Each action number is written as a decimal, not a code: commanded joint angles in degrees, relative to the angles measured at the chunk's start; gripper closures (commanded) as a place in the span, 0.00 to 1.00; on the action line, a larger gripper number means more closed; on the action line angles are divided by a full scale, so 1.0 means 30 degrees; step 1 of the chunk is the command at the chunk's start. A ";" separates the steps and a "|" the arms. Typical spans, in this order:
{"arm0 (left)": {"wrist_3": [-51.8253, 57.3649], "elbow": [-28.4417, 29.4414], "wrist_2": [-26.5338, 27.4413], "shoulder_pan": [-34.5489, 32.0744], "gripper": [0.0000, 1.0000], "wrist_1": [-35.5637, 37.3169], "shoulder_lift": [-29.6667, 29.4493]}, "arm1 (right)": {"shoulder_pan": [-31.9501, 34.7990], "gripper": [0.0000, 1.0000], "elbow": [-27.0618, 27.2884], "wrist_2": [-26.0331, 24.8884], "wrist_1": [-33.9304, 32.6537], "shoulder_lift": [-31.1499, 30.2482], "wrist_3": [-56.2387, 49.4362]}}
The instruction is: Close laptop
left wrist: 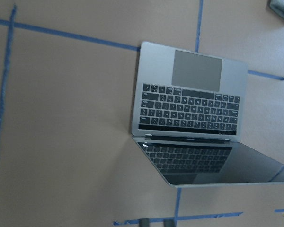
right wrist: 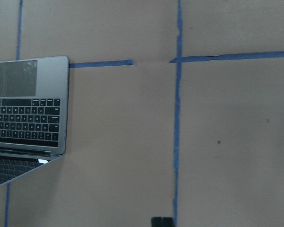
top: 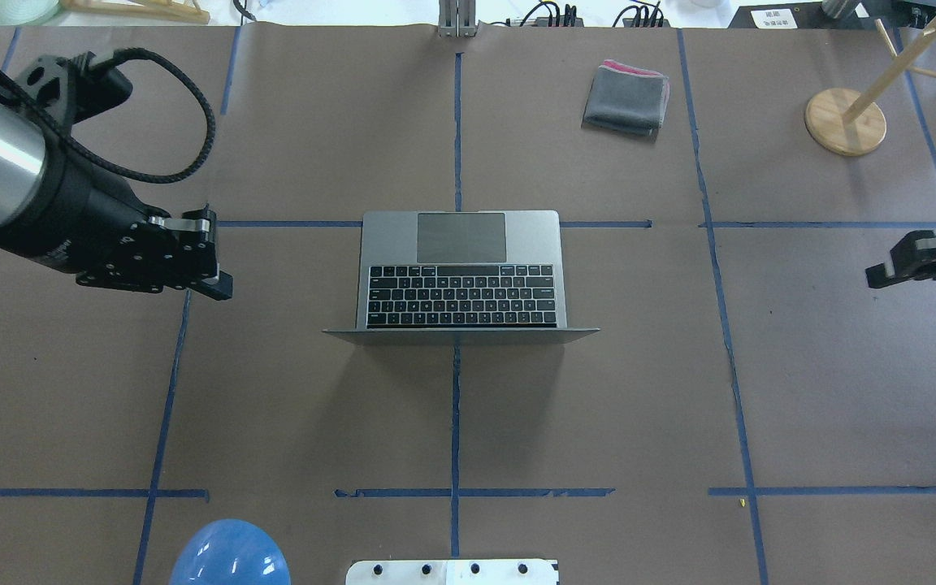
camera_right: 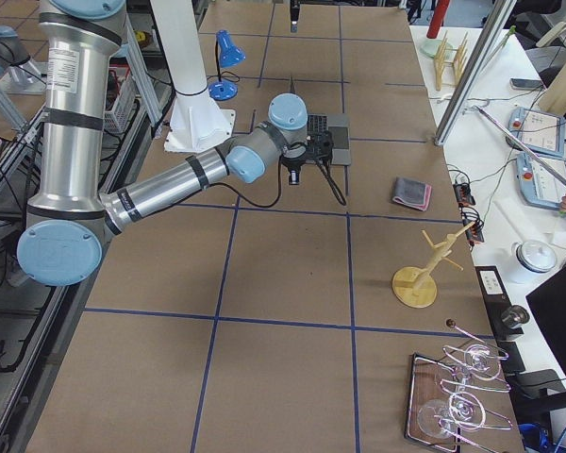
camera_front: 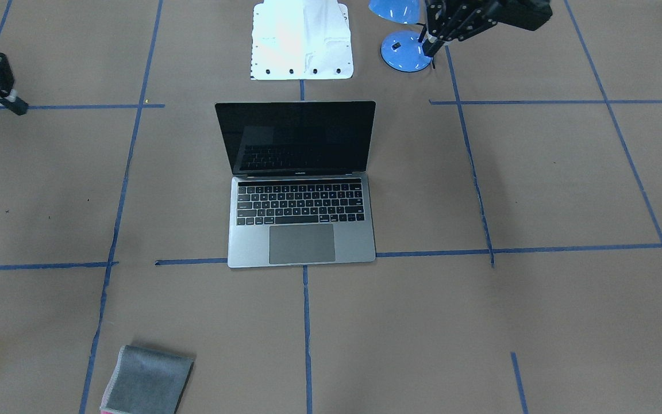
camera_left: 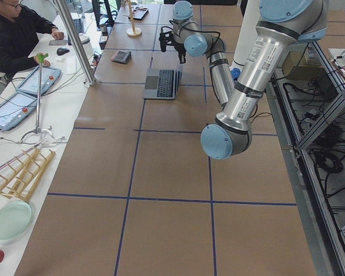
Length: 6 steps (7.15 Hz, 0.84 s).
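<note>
The space-grey laptop (camera_front: 301,213) lies open in the middle of the table, its black screen upright and dark. It also shows in the overhead view (top: 461,268), the left wrist view (left wrist: 187,101) and the right wrist view (right wrist: 28,109). My left gripper (top: 220,286) hovers to the laptop's left, well apart from it, fingers slightly apart and empty; it also shows in the front-facing view (camera_front: 427,50). My right gripper (top: 878,276) hovers far to the laptop's right, shut and empty, and it also shows in the front-facing view (camera_front: 19,107).
A small grey folded cloth (top: 626,97) lies beyond the laptop on the far side. A wooden stand (top: 846,122) is at the far right. A blue lamp (camera_front: 405,52) and the white robot base (camera_front: 302,40) stand behind the laptop's lid.
</note>
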 commanded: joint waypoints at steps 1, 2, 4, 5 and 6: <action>-0.2426 -0.0202 0.4061 0.4264 1.00 -0.0033 -0.1097 | -0.6568 1.00 0.0021 -0.6231 0.3003 0.1363 0.6039; -0.2610 -0.0173 0.6174 0.6260 1.00 -0.0033 -0.1218 | -0.8973 1.00 0.0021 -0.8927 0.3003 0.2213 0.6777; -0.2729 -0.0143 0.8177 0.8496 1.00 -0.0004 -0.1277 | -1.3488 1.00 -0.0240 -1.4115 0.2829 0.3736 0.7721; -0.2642 0.0176 0.8768 0.9029 1.00 -0.0033 -0.1249 | -1.4234 1.00 -0.0996 -1.5068 0.2799 0.4731 0.7780; -0.2235 0.0875 0.9035 0.9034 1.00 -0.0062 -0.1365 | -1.4300 0.99 -0.1729 -1.5222 0.2798 0.5495 0.7781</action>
